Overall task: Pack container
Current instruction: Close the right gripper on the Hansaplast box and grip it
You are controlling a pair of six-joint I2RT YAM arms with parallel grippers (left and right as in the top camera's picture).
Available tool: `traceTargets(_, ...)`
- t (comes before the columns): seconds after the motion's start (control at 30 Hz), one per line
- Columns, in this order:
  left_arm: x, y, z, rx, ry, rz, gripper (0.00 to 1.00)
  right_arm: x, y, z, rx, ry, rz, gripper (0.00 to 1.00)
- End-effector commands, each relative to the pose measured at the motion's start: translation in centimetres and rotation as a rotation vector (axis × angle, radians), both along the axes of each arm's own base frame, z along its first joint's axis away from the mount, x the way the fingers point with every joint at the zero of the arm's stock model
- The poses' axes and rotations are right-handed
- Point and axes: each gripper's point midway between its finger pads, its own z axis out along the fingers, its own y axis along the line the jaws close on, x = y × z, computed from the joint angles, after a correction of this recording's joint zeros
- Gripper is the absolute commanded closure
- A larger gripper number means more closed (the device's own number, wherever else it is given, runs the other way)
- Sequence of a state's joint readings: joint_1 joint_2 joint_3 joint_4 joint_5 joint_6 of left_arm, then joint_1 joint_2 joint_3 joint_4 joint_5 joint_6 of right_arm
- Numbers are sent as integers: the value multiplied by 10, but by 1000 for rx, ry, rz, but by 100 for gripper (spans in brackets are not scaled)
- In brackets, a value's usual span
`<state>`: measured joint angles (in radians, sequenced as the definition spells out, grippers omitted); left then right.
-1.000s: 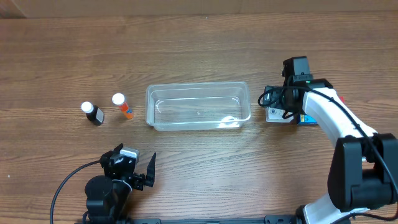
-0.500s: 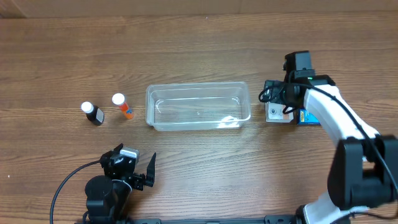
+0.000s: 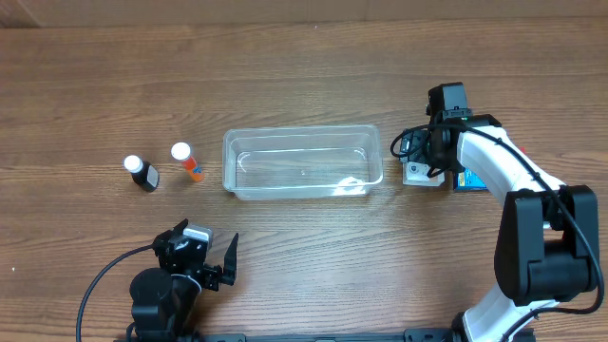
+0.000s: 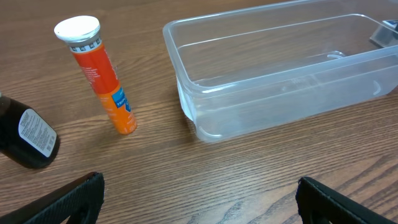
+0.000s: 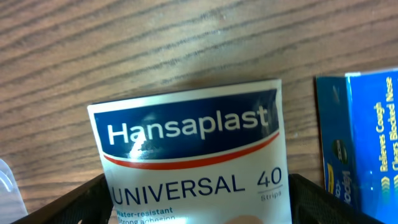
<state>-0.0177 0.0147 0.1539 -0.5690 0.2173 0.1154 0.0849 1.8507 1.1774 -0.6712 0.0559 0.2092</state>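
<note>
Right now your right gripper (image 5: 196, 202) straddles the white cardboard Hansaplast box (image 5: 186, 143); you cannot tell whether its fingers pinch it. A blue box (image 5: 364, 143) lies just beside, at 3 o'clock. The clear plastic container (image 3: 304, 190) sits at the box's 9 o'clock on the wood-grain table (image 3: 304, 76). Farther along at 9 o'clock stand an orange tube (image 4: 102, 81) and a dark bottle (image 4: 28, 137). Your left gripper (image 4: 199, 199) hangs spread wide, holding nothing.

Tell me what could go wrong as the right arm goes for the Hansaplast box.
The right end effector straddles the Hansaplast box tightly; a finger could land on an edge and skid it. The blue box close beside might get nudged. Carried low, the Hansaplast box could clip the container rim.
</note>
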Motion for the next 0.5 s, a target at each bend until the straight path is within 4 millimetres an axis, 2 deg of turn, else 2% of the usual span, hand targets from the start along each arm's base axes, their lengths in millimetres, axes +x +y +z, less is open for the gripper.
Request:
traceTargets(0.0,-1,0,1,12,-9,-11,0,2,0,1,8,-16,-20,9)
traceTargets(0.13,-1,0,1,12,-9,-11,0,-1,0,-4,9,-4,-26,5)
traceTargets(0.33,-1,0,1,12,-9,-11,0,-3,0,-5,9,4,-26,12)
traceTargets(0.47,-1,0,1,12,-9,-11,0,-5,0,-9,7,20,-26,11)
